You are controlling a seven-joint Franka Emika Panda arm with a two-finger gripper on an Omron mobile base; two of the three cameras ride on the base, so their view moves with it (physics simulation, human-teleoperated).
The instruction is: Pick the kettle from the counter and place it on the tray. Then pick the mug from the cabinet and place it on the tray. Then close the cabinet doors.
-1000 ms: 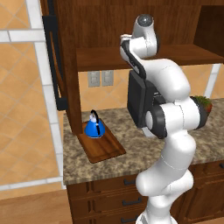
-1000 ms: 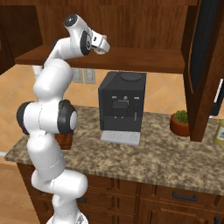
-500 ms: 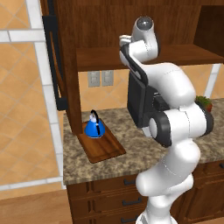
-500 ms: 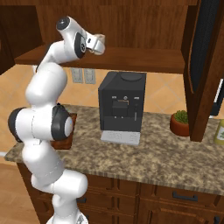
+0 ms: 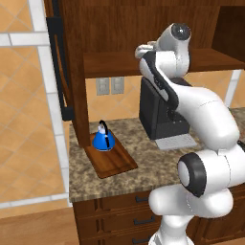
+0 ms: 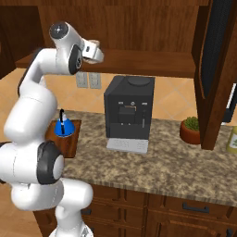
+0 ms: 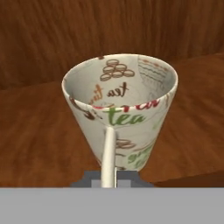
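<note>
In the hand view the cream mug [image 7: 120, 109], printed with "tea" lettering, is held upright, lifted off the wooden cabinet shelf [image 7: 39, 135], its thin handle [image 7: 109, 155] running straight down to the dark fingertips [image 7: 91, 178] at the bottom edge; the jaws are pressed together on that handle, pinching it. The two base views give the wider setting: the gripper [image 6: 95, 50] is raised to shelf height inside the open cabinet [image 5: 143, 28], and from the right a sliver of the mug's rim peeks out at the hand. The left base view shows the white hand reaching in over the shelf [image 5: 115, 64], with the mug itself hidden behind it. Lower down, the blue kettle [image 5: 103, 139] sits upright on the reddish-brown tray [image 5: 112, 161], toward its back end, on the granite table [image 5: 143, 170]. The black coffee machine [image 6: 128, 111] stands near the tray, and the right base view adds a small potted plant [image 6: 190, 129] beside the open right cabinet door [image 6: 214, 69]; the left door [image 5: 62, 62] shows in the left base view.
</note>
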